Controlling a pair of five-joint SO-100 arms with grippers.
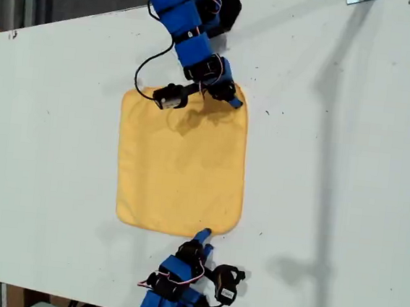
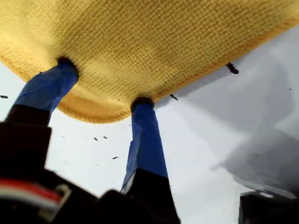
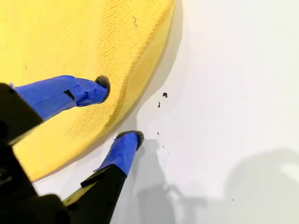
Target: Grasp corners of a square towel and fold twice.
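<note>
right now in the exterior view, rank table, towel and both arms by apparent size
1. table
2. towel
3. arm at the exterior view's top and arm at its bottom: close, both cut by the frame, unranked
</note>
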